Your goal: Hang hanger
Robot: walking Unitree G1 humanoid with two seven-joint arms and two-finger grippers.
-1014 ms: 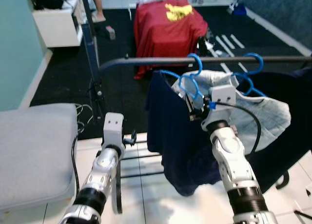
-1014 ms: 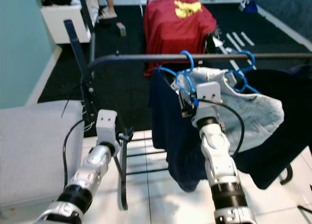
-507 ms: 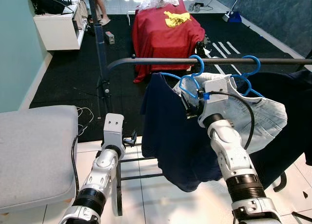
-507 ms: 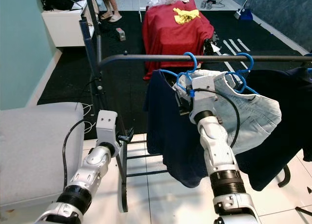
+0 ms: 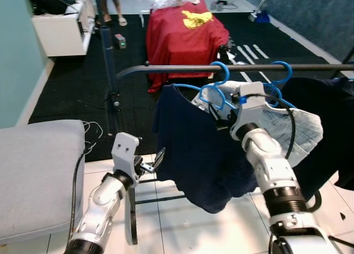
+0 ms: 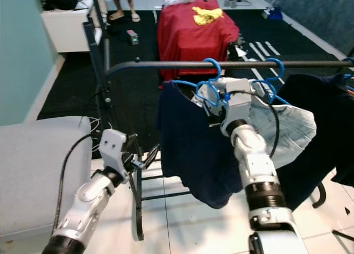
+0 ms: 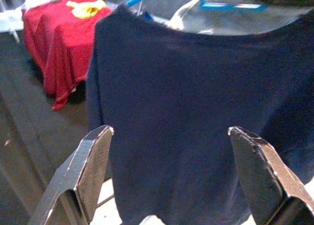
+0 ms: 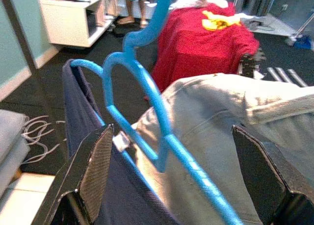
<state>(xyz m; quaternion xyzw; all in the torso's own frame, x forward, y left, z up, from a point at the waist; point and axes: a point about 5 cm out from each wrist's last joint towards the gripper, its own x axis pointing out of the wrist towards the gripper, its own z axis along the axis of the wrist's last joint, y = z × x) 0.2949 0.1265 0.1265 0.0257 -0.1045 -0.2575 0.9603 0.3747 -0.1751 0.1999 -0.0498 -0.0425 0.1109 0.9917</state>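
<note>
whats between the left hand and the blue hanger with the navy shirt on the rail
Only a short gap of air, seen in the left wrist view: the open left hand faces the navy shirt hanging from the blue hanger, with nothing in front of the cloth.

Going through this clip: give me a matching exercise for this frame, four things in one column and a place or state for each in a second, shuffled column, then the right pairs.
Things:
1. navy shirt
2. red cloth
3. left gripper
4. pale denim garment

Places or states:
A. draped over something on the dark floor beyond the rail
B. open, facing the navy shirt
C. on a blue hanger hooked over the rail
D. on the rail beside the right gripper

Pairs: 1-C, 2-A, 3-B, 4-D
</note>
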